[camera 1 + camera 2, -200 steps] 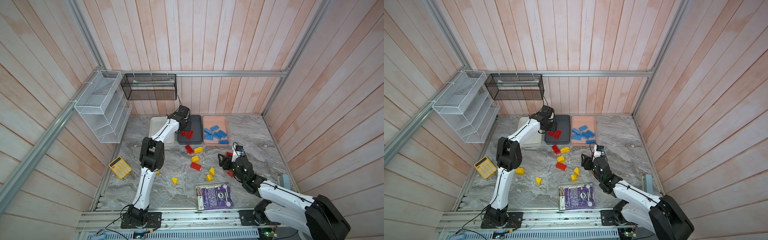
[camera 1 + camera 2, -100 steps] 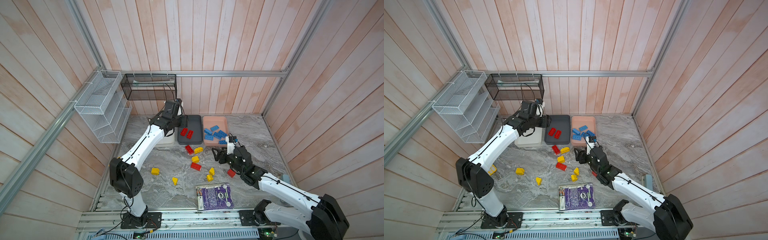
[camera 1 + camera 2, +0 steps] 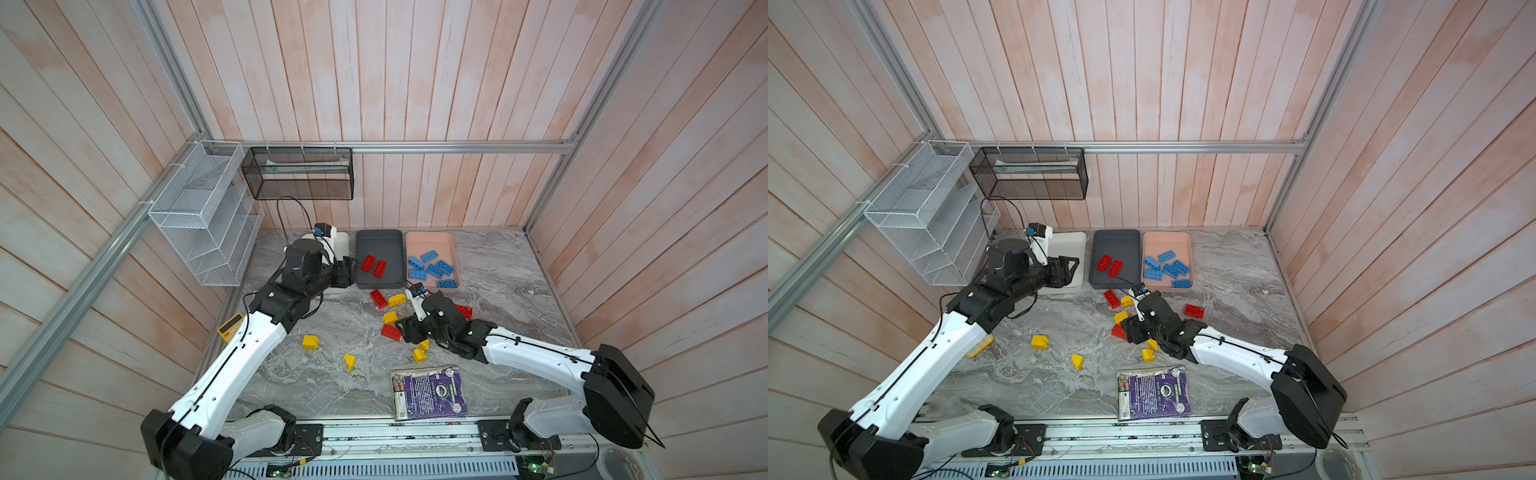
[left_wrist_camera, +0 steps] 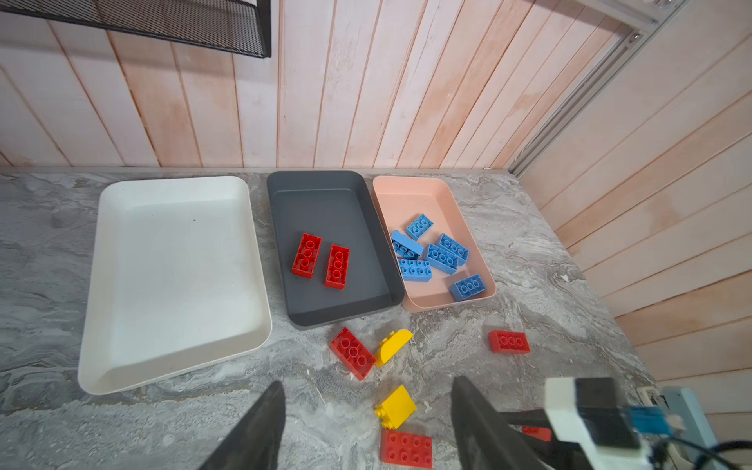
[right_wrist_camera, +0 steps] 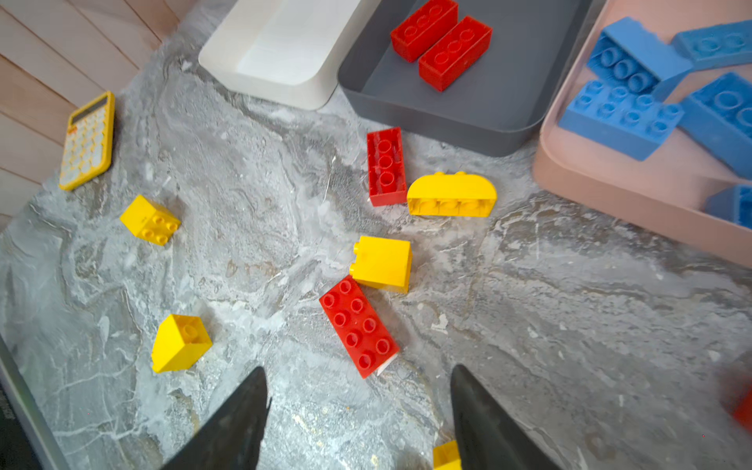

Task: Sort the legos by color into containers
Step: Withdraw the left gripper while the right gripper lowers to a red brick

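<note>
The dark grey tray point(image 4: 325, 203) holds two red legos point(image 4: 306, 255). Just beside it, toward the right arm, the salmon tray point(image 4: 411, 199) holds six blue legos point(image 4: 441, 258). The white tray point(image 4: 175, 264) lies along its other side. Loose yellow legos point(image 5: 380, 262) and red ones lie on the table point(image 4: 40, 264) in front of it. The left fingers point(image 4: 260, 427) stand wide and hold nothing, near the grey tray's front corner. The right fingers point(image 5: 236, 419), equally wide and holding nothing, hang above a red lego point(image 5: 358, 325) in front of that tray.
</note>
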{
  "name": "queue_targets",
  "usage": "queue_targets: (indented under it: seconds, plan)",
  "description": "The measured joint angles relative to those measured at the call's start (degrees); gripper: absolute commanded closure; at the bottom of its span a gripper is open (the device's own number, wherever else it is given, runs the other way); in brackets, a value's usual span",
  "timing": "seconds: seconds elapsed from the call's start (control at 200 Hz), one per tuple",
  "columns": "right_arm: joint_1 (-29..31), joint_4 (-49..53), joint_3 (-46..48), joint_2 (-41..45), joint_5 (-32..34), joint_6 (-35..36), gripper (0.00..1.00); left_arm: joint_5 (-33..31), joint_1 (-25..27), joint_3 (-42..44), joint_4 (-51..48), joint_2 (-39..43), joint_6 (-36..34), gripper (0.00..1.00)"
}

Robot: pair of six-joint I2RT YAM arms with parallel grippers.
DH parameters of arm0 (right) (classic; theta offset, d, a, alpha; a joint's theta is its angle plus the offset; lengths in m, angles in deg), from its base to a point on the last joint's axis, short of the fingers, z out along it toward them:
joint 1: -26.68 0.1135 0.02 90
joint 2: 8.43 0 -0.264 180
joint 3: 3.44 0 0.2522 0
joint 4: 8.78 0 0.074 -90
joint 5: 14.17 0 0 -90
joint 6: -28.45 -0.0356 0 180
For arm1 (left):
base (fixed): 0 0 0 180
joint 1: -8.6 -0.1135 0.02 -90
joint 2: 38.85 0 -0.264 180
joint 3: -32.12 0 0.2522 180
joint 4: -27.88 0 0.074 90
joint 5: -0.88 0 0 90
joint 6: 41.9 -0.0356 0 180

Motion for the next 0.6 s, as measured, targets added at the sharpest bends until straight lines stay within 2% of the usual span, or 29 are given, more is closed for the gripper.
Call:
queue_targets:
  seconds: [0.395, 0.6]
  plan:
    - [2.25, 6.67, -9.75, -14.80, 0.57, 6.80, 0.24, -2.62, 0.00, 12.57, 0.04, 16.98, -2.21, 0.31]
    - [2.25, 8.76, -13.46, -20.39, 0.50, 8.68, 0.24, -4.76, 0.00, 15.98, -0.11, 20.20, -3.30, 0.30]
